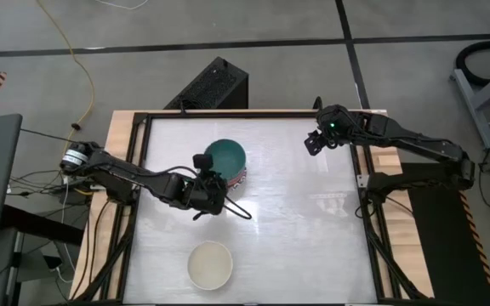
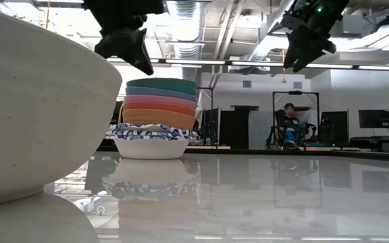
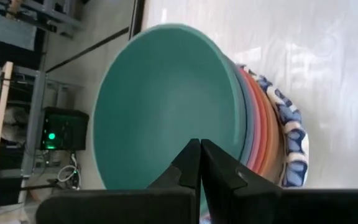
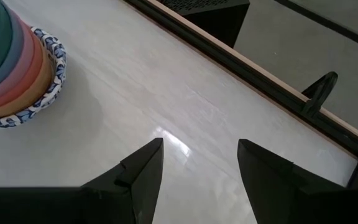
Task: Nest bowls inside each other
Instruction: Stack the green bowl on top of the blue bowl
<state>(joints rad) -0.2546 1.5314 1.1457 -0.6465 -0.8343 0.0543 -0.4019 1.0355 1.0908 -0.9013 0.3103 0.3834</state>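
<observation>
A stack of nested bowls (image 1: 228, 161) stands on its base toward the back of the table, left of centre. A dark green bowl (image 3: 166, 106) is on top; blue, pink and orange ones sit under it, and white bowls with blue patterned rims (image 2: 155, 132) are lowest. A cream bowl (image 1: 209, 264) sits alone near the front edge. My left gripper (image 1: 213, 177) is shut with nothing in it. It hangs just above the stack's near-left rim, fingertips (image 3: 199, 155) aimed at the green bowl and clear of it in the low view (image 2: 142, 62). My right gripper (image 1: 313, 143) hovers open, high at the far right.
The bare white tabletop (image 4: 166, 106) spreads between the stack and my right arm. A black frame rail (image 4: 241, 68) runs along the table's edges. In the low view the cream bowl (image 2: 32, 101) fills the left. A person (image 2: 289, 125) sits far behind the table.
</observation>
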